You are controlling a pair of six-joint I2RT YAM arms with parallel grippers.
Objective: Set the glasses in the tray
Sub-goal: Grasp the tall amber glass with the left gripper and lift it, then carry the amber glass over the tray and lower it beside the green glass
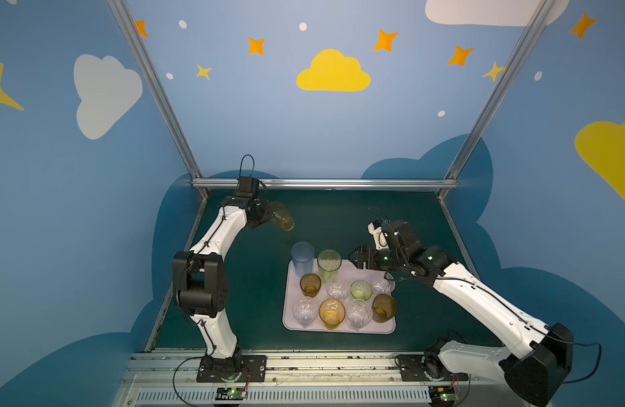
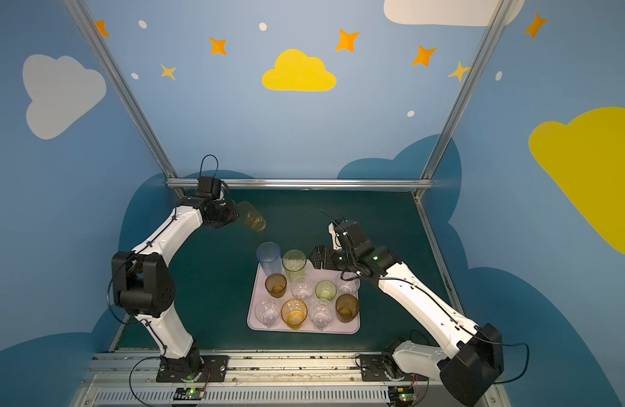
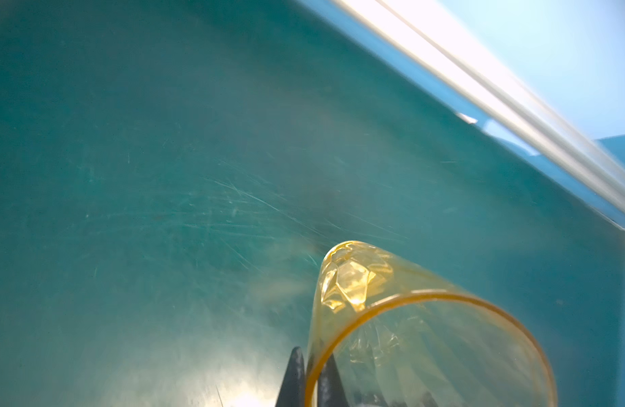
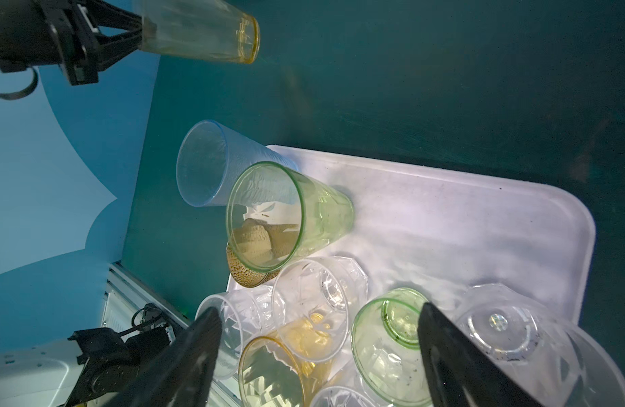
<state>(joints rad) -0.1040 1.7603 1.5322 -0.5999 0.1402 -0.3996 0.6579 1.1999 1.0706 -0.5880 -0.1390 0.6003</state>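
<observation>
My left gripper (image 1: 269, 215) (image 3: 311, 363) is shut on the rim of a tall orange glass (image 1: 283, 221) (image 3: 409, 334), one finger inside and one outside. The glass hangs tilted on its side above the table's back left. The pale lilac tray (image 1: 339, 331) (image 4: 445, 218) lies at the middle with several upright glasses in it. Among them are a tall blue one (image 1: 303, 259), a tall green one (image 1: 329, 264), a short green one (image 1: 361, 289) and a brown one (image 1: 384, 307). My right gripper (image 1: 353, 259) (image 4: 320, 310) hovers open over the tray's far right corner, holding nothing.
An aluminium rail (image 1: 321, 183) runs along the back of the dark green table (image 1: 339, 225), and slanted posts stand at both back corners. Blue walls close in the sides. The arms' mounting rail (image 1: 321, 363) lies along the front edge.
</observation>
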